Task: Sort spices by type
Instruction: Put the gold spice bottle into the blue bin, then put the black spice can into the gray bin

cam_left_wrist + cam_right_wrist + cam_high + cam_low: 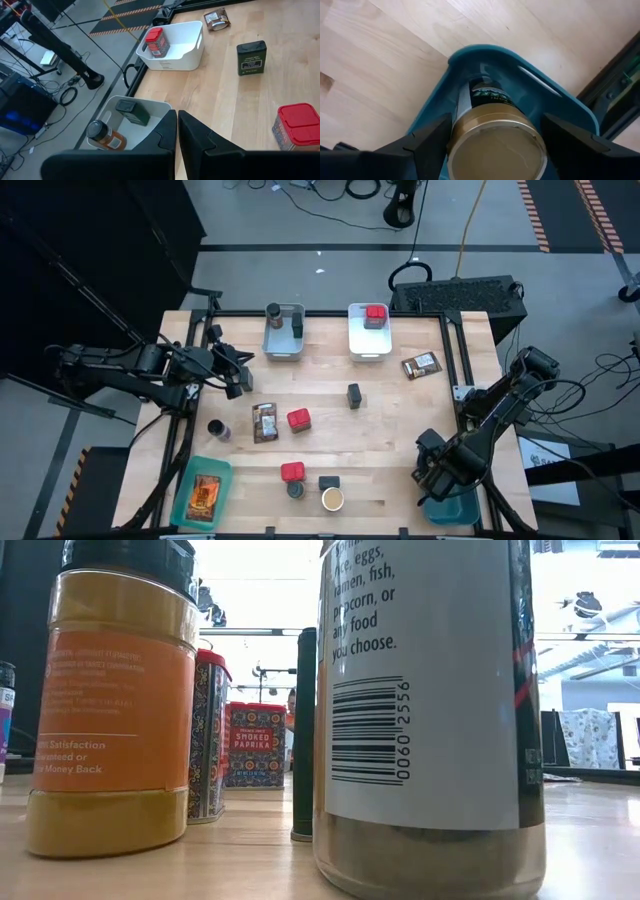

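Observation:
My right gripper [438,477] [496,122] is closing on a round tan-topped jar [495,150] above the blue bin [455,510] at the table's near right corner. My left gripper [240,375] [177,117] is shut and empty, hovering near the left edge beside the grey bin [283,332], which holds an orange-labelled jar [106,136] and a dark tin [132,111]. The white bin [192,47] holds a red tin [156,41]. Loose on the table stand red tins [298,419], dark tins [354,395], jars [218,429] and packets [265,422]. My right gripper has the tan-topped jar between its two open fingers, one on each side of the jar's body just below the upturned base. It comes from above, pointing down. The jar is upside down, its lower end inside the blue bin's rim [485,52]; whether it rests on the bin floor is hidden.
A teal bin [203,492] at the near left corner holds a printed packet. Another packet [421,365] lies near the right edge. A red tin [292,472], a dark tin [329,482] and two jars [333,499] cluster at the near edge, close to the low camera. Bare wood lies mid-right.

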